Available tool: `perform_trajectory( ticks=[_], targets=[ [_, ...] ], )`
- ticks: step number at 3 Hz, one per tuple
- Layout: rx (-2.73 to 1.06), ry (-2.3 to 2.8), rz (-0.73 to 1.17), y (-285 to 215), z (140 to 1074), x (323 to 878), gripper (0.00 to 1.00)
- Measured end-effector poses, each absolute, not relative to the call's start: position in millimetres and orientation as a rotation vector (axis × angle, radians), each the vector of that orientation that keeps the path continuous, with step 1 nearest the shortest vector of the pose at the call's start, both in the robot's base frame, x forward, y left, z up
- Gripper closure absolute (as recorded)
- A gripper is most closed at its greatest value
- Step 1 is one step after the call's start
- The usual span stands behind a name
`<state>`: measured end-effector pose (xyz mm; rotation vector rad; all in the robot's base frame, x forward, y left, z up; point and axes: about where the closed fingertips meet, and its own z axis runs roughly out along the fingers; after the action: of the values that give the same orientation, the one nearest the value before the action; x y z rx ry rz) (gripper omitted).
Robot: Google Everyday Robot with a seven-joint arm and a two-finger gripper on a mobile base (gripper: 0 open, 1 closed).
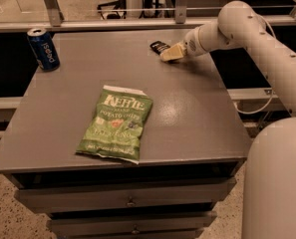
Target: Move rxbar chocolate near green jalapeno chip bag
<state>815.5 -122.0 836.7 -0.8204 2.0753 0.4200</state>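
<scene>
The white arm (pixel 259 39) reached in from the right side, its elbow raised above the table's far right corner and its forearm angled down and leftward toward the back of the tabletop. The gripper (pixel 170 53) sat low at the far edge region of the grey table (pixel 192 118), its pale tip pointing left and meeting the rxbar chocolate (pixel 159 46); whether it was parted, closed, or clamped on the bar could not be told. The bar lay flat near the table's back edge, right of centre, well apart from the green jalapeno chip bag (pixel 116 123). It appeared as a small dark rectangle with faint pale marks. The bag lay flat near the front edge, left of centre, its lower corner close to the lip, white "Kettle" lettering facing up. A broad stretch of bare tabletop lay between bar and bag. A blue soda can (pixel 43 49) stood upright at the far left corner. Drawers (pixel 127 200) ran beneath the top.
</scene>
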Motion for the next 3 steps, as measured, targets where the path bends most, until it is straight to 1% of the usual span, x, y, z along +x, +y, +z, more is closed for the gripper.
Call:
perform_trajectory(
  ticks=[2, 3],
  targets=[
    [-0.851, 2.043, 0.437, -115, 845, 812, 1.0],
    [-0.907, 1.982, 0.459, -104, 867, 804, 1.0]
  ],
)
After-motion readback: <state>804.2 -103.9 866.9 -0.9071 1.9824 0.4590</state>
